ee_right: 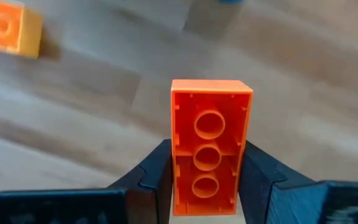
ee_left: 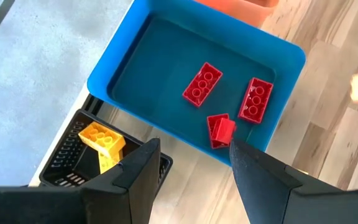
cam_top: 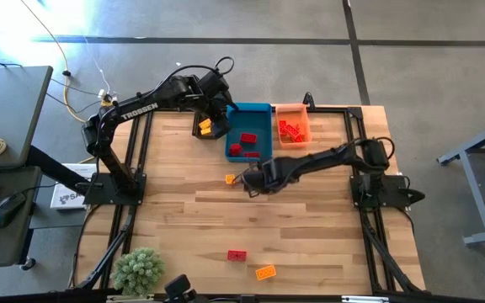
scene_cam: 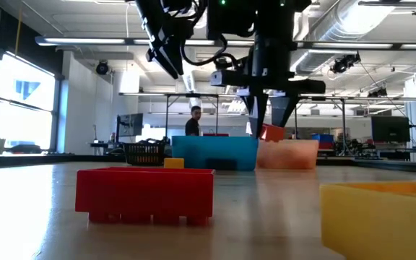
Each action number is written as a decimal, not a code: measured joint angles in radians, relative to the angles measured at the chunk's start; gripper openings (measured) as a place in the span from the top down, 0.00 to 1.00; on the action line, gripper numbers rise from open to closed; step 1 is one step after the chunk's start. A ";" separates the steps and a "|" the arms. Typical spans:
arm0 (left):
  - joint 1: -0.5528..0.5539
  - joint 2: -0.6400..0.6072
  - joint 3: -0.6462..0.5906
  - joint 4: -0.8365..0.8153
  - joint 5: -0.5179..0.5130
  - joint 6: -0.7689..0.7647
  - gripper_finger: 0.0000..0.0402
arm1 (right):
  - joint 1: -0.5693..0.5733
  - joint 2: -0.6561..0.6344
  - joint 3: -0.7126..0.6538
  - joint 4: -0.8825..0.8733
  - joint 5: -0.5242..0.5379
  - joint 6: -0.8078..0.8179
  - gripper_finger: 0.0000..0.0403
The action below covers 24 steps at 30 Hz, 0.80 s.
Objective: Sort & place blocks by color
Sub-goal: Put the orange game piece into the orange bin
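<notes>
My right gripper (cam_top: 244, 178) hangs over the table's middle, shut on an orange block (ee_right: 210, 140) that also shows in the low view (scene_cam: 271, 132). Beside it a yellow-orange block (cam_top: 231, 178) lies on the wood. My left gripper (ee_left: 194, 152) stands open above the left rim of the blue bin (ee_left: 114, 74), which holds three red blocks (ee_left: 202, 84). A yellow block (ee_left: 102, 140) lies in the black bin (ee_left: 61, 165). The orange bin (cam_top: 293, 124) holds red-orange blocks. A red block (cam_top: 237, 255) and an orange block (cam_top: 265, 272) lie near the front edge. My right gripper pinches the orange block by its two long sides (ee_right: 174, 165) between its two fingers, at the end nearer the wrist. The fingers point steeply down and lie along the block, whose hollow underside faces the wrist camera. The block juts past the fingertips, lifted clear of the table.
The three bins stand side by side at the table's far edge: black, blue, orange. A small green plant (cam_top: 139, 271) sits at the near left corner. A person (scene_cam: 193, 121) stands in the room beyond. Bare wood lies between the bins and the front blocks.
</notes>
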 joint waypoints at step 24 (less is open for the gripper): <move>0.000 0.000 0.000 0.000 -0.002 0.000 0.54 | -0.399 -0.129 0.001 -0.156 0.109 -0.630 0.73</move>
